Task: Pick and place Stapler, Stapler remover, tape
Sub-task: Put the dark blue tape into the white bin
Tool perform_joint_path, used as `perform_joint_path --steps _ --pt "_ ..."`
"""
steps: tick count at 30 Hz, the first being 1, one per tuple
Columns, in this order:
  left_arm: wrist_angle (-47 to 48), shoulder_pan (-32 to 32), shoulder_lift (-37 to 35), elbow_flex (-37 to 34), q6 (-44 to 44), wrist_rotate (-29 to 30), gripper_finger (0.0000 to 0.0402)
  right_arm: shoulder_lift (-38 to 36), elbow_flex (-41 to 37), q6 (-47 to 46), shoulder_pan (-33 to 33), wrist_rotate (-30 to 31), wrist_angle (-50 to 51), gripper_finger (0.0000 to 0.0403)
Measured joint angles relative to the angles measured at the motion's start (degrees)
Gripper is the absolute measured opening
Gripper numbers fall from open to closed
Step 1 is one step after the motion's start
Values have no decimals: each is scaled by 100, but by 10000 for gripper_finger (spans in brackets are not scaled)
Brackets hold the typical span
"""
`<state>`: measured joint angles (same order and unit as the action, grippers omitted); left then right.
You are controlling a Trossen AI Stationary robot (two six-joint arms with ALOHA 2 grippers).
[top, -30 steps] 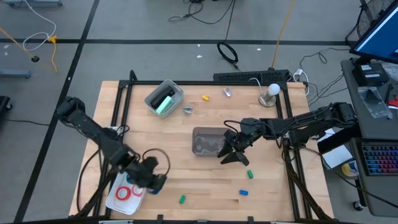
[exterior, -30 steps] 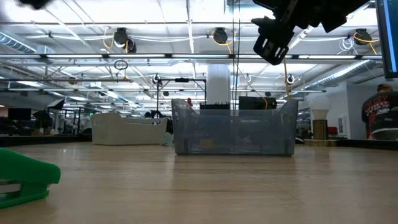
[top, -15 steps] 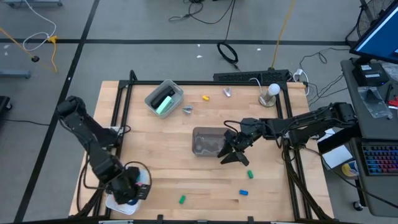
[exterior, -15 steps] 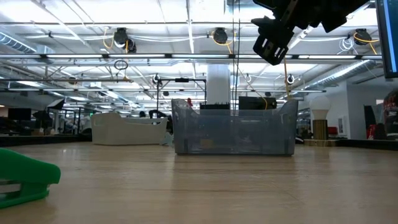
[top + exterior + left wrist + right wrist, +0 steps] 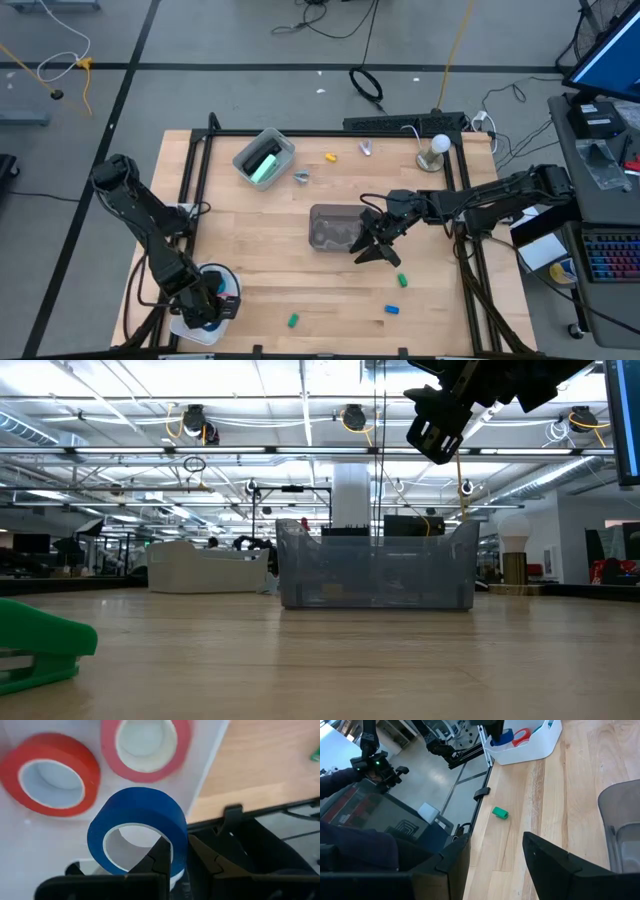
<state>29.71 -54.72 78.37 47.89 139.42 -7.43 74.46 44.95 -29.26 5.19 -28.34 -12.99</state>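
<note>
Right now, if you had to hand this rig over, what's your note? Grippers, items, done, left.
Left gripper: shut on the blue tape, over the white tray.
Right gripper: open, empty, beside the clear bin.
Done: red tape and pinkish-red tape lie in the tray; stapler sits in the small bin.
Left: release the blue tape; two stapler removers lie loose on the table.

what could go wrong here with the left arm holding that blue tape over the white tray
1. The left gripper pinches only the wall of the blue tape; the roll might pivot or slip free.
2. It sits close to the red tape and pinkish-red tape in the white tray; setting it down could land on or nudge them.
</note>
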Motion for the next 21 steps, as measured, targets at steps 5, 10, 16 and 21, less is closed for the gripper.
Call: perform_joint_path --steps 5,10,16,21 --pt "-667 -15 0 -360 2 -68 32 0 0 -2 0 1 0 172" --pt "-1051 -54 0 -649 66 -165 32 0 0 -4 -1 1 0 173" --pt "-1083 -58 0 -705 13 -163 32 0 0 -4 -1 1 0 170" --pt "-1057 -132 0 -705 -21 -163 32 0 0 0 -2 2 0 169"
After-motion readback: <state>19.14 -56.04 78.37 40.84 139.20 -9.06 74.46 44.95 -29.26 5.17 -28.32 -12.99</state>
